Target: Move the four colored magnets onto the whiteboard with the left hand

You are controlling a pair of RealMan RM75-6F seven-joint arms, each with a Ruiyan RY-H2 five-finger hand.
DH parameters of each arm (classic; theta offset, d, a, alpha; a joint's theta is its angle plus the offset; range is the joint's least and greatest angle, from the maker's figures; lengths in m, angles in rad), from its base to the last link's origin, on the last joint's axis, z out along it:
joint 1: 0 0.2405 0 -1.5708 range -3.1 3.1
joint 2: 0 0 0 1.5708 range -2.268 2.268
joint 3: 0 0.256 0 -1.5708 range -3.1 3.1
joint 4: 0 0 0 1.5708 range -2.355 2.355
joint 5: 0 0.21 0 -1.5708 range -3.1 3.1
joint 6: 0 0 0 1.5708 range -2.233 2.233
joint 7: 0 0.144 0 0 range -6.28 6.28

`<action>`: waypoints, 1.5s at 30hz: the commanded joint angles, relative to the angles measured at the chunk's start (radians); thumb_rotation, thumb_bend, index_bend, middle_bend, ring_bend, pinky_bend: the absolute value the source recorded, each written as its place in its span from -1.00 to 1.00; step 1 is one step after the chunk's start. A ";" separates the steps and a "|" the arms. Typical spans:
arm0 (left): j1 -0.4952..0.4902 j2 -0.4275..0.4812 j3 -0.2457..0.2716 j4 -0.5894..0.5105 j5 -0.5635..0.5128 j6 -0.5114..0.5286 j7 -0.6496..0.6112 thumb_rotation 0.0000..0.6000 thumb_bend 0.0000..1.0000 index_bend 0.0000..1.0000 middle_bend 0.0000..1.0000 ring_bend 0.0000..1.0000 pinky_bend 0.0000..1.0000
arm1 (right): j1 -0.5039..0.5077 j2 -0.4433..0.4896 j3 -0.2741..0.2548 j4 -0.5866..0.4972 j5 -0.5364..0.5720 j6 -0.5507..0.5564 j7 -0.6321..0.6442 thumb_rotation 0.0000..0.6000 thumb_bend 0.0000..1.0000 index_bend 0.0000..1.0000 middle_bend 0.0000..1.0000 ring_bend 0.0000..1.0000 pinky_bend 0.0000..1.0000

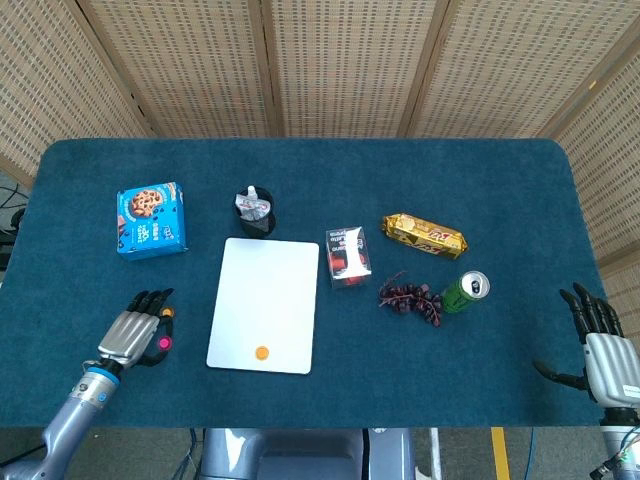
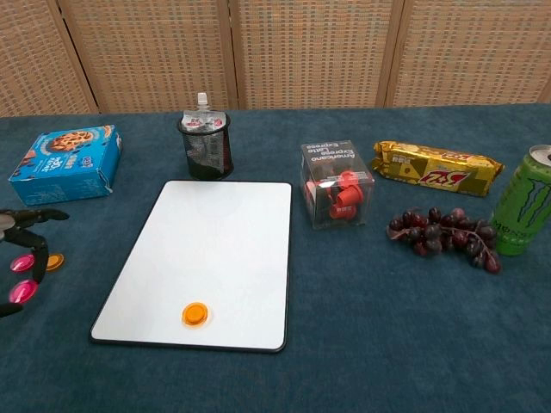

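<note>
We judge the pink magnets light, hard, slick discs, best pinched at the rim; our left robot hand seemingly pinches one, while an orange magnet lies at its 3 o'clock.

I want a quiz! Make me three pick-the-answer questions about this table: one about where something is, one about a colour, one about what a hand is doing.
1. Where is the orange magnet on the whiteboard?
A. Near its front edge
B. At its back edge
C. Off it, on the cloth

2. What colour is the can?
A. Blue
B. Green
C. Red

3. What is the left hand doing?
A. Resting on the cookie box
B. Reaching over the magnets left of the whiteboard
C. Holding the grapes

Answers: 1 A, the magnet sits low on the board in the chest view. 2 B, the can is bright green. 3 B, its fingers are around the pink magnets.
</note>
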 commanded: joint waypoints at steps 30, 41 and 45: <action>-0.344 -0.258 -0.178 -0.106 -0.596 0.049 0.437 1.00 -0.50 -0.92 -1.00 -1.00 -1.00 | 0.004 0.006 -0.001 0.001 0.009 -0.016 0.016 1.00 -0.89 -0.97 -1.00 -1.00 -1.00; -0.238 -0.078 -0.074 -0.020 -0.448 0.011 0.235 1.00 -0.41 -0.32 -1.00 -1.00 -1.00 | 0.003 0.006 -0.003 -0.001 0.004 -0.013 0.010 1.00 -0.89 -0.97 -1.00 -1.00 -1.00; -0.211 -0.056 -0.050 0.052 -0.403 -0.035 0.148 1.00 -0.39 -0.24 -1.00 -1.00 -1.00 | 0.002 0.006 -0.003 -0.003 0.004 -0.011 0.009 1.00 -0.89 -0.97 -1.00 -1.00 -1.00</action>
